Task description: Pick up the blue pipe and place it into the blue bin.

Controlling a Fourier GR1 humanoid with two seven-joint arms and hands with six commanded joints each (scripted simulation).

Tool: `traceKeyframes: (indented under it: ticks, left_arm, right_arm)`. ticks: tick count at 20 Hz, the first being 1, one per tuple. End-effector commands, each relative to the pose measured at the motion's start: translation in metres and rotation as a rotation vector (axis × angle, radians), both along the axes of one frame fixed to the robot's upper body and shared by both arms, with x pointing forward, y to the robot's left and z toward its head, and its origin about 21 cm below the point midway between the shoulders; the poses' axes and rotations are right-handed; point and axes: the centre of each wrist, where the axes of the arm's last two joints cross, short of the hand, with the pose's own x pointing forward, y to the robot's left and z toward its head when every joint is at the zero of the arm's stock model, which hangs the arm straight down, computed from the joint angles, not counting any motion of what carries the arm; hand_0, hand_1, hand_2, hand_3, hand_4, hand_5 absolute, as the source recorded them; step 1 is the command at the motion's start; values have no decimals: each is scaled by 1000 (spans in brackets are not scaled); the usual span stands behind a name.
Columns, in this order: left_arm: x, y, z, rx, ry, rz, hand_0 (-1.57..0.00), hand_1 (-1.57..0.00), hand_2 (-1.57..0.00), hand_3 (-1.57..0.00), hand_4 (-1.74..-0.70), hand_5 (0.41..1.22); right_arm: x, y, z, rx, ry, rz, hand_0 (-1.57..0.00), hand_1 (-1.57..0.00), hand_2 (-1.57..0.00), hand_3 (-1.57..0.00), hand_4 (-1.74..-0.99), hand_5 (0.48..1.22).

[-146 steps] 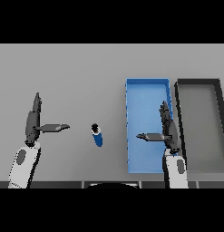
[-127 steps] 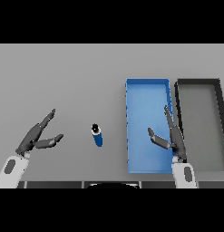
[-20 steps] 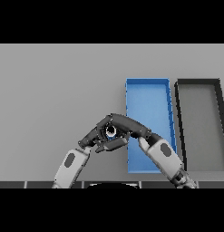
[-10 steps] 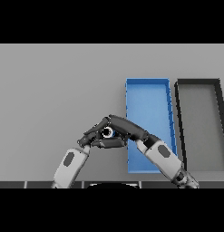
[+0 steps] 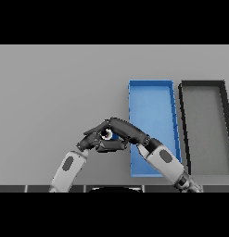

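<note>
Blue pipe (image 5: 111, 134): held over the grey table (image 5: 51, 92), just left of the blue bin's (image 5: 151, 92) left edge, near the middle of that edge; its round open end and a bit of its blue body show, the end facing the viewer, so the long axis appears to run up toward the camera. Left hand (image 5: 93, 141): at 7 o'clock of the pipe, fingers curled against it. Right hand (image 5: 127, 131): at 3 o'clock, fingers wrapped over its top. Dark bin (image 5: 201, 85): just right of the blue bin.
</note>
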Motion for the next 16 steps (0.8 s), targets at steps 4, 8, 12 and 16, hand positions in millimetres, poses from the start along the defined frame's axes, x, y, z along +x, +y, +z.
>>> traceKeyframes:
  ticks: [4,8,12,16]
  left_arm:
    - [0,4,-1,18,69,33,-125,-114,-110,-99,-970,647]
    - [-1,3,-2,39,71,56,-50,-46,-45,-40,-947,513]
    - [3,3,-8,71,89,56,-20,-18,-18,-16,-916,474]
    - [0,2,-8,72,87,49,-8,-7,-7,-6,-907,450]
  right_arm:
    - [-2,2,1,25,-43,3,-1570,-1570,-1570,-1569,-1740,1219]
    - [3,5,-2,50,-6,0,-1570,-1570,-1570,-1570,-1741,1220]
    - [0,-2,17,169,55,33,-1571,-1571,-1571,-1571,-1741,1221]
    - [8,-12,65,245,84,43,-1571,-1571,-1571,-1571,-1741,1221]
